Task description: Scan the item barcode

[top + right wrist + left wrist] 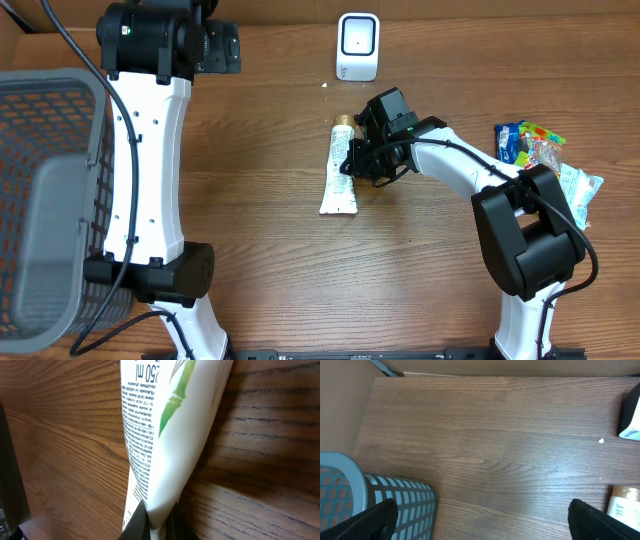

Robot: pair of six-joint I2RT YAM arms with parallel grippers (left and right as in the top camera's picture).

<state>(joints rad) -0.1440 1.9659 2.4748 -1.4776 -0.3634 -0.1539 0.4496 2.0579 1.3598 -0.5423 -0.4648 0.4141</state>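
Ok, R tool (pixel 150 527) pinches tube (pixel 165 430) edge

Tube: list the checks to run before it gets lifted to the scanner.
1. Right tool shut on the tube: ok.
2. Grip secure: cannot tell; only the tube's edge shows pinched.
3. Barcode side found: ok; a barcode shows near the cap.
4. Table between tube and scanner bare: ok.
5. Left tool open, away from the tube: ok.
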